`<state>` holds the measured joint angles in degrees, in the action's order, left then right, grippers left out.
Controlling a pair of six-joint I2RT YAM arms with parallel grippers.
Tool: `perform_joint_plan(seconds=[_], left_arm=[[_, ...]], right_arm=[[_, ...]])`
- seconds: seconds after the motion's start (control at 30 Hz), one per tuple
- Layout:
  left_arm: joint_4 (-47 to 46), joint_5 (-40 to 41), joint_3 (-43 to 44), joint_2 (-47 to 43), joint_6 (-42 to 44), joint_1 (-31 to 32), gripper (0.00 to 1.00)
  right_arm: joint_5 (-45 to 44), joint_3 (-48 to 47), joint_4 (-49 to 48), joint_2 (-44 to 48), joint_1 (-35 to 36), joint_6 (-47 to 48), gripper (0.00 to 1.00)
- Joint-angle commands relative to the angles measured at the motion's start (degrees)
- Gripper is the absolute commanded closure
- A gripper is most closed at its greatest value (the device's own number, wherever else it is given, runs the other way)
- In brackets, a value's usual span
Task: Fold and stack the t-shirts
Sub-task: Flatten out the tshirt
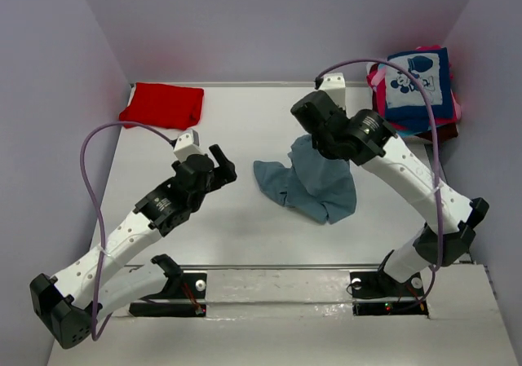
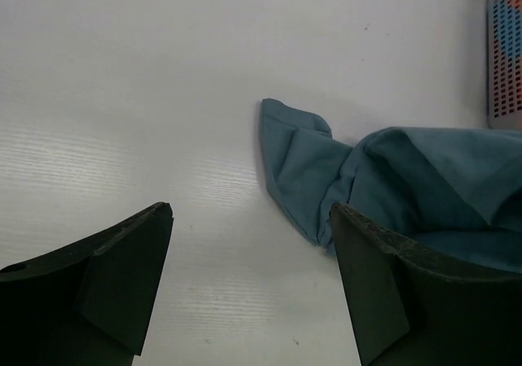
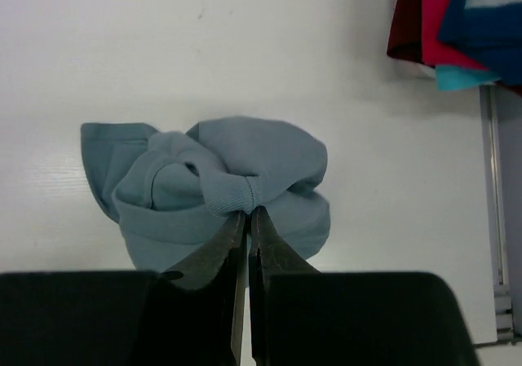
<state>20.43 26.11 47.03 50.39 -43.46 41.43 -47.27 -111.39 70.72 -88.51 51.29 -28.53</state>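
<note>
Top external view shows the left gripper (image 1: 222, 164) wide and empty, at 9 o'clock of the crumpled grey-blue t-shirt (image 1: 314, 188) in the middle of the table (image 1: 236, 235). The right gripper (image 3: 247, 211) pinches it by a ribbed edge. Its folding seems hardly begun. Farther, a folded red t-shirt (image 1: 163, 105) lies at 11 o'clock; the stacked t-shirts (image 1: 416, 89) at 1 o'clock are partly hidden by a cable (image 1: 359, 62).

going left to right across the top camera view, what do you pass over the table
red t-shirt → left fingers, open → grey-blue t-shirt → stack of t-shirts
</note>
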Motion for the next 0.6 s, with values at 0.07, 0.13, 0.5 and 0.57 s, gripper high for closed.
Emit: perform_joint_plan(seconds=[0.07, 0.13, 0.5, 0.57], left_arm=[[-3.8, -6.85, 0.79, 2.59, 3.72, 0.14, 0.07], [-3.64, -10.18, 1.66, 5.49, 4.44, 0.14, 0.07], [-8.56, -23.46, 2.37, 18.51, 4.0, -5.3, 0.06], [-9.52, -25.14, 3.42, 20.79, 5.4, -6.1, 0.05]], right_arm=[[4.28, 6.01, 2.58, 0.71, -4.95, -10.92, 0.93], [5.07, 7.06, 3.19, 0.45, -5.5, -12.5, 0.93], [7.62, 11.98, 2.23, 4.57, -10.76, -14.8, 0.0], [8.51, 13.57, 1.44, 6.42, -12.52, -14.36, 0.0]])
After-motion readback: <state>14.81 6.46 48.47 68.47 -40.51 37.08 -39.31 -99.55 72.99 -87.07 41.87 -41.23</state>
